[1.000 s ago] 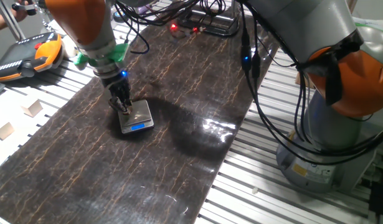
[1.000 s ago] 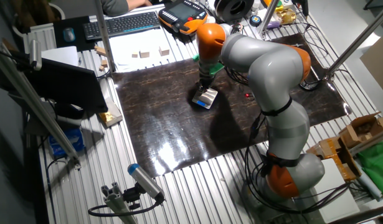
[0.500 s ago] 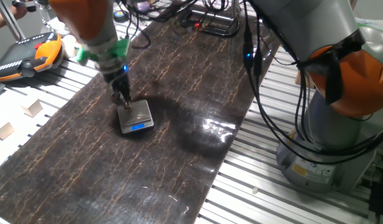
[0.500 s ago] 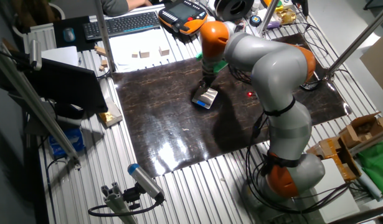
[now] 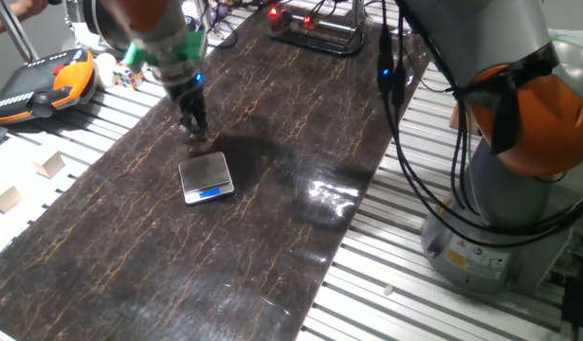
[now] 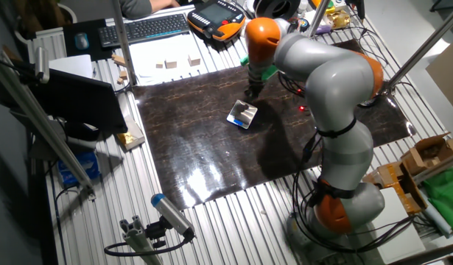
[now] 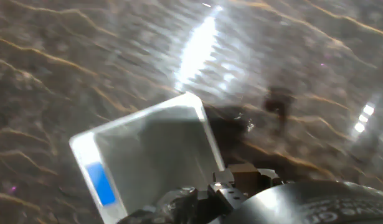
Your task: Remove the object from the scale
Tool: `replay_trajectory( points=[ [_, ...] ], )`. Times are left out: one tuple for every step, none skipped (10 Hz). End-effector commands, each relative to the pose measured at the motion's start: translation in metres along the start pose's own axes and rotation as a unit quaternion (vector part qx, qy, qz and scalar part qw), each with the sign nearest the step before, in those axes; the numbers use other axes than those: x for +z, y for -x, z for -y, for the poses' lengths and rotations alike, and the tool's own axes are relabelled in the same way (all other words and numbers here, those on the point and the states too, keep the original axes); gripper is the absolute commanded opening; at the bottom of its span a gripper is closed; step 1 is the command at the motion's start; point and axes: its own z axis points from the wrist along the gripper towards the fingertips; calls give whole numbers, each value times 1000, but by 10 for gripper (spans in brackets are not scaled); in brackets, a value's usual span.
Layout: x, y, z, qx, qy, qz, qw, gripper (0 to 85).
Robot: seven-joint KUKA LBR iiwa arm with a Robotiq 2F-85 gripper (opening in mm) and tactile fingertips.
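**Desk** (image 5: 390, 268): slatted metal top, with a dark veined mat (image 5: 272, 237) laid across it.

**Scale** (image 5: 206, 177): flat, square, silver-grey. It lies on the mat in the half nearer the desk edge where the keyboard (image 6: 145, 28) sits. The blue display strip (image 5: 209, 193) runs along the side facing away from the claw. The hand view shows its platform as plain grey metal, with nothing seen resting on it.

**Claw** (image 5: 194, 131): hangs above the mat just beyond the scale's far edge, apart from the platform and pointing down. Both fixed views show the fingers as one dark, close-set tip. The hand view shows a small brown block between the fingers at the bottom of the frame. The claw is closed on the block and most likely has hold of it.

**Object**: not clearly made out in either fixed view, being too small. Only the hand view shows it, as a small brown block between the fingers, clear of the platform.

**Pale blocks** (image 5: 50, 167): lie on white paper off the mat's edge. The other fixed view shows them near the keyboard.

**Orange pendant** (image 5: 35, 83): lies at the desk's far corner.
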Motion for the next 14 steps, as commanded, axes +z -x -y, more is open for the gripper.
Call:
replay_trajectory(
  points=[
    [3,-14,20,5,-7,3,1000,7],
    [7,-19,22,12,-9,4,1000,7],
    [11,-24,24,15,-10,6,1000,13],
    [15,-28,25,17,-19,7,1000,17],
    [18,-33,26,23,-27,7,999,63],
    [18,-35,26,32,-23,8,999,187],
    [19,-34,25,44,-17,8,999,340],
    [21,-34,25,55,-14,6,998,423],
    [21,-33,25,60,-15,3,998,440],
    [22,-32,24,64,-5,3,998,453],
    [16,-29,18,82,36,4,996,427],
    [7,-25,10,86,42,6,995,313],
    [-7,-21,0,88,41,-2,995,190],
    [-19,-21,-10,90,47,-6,995,73]
  ],
)
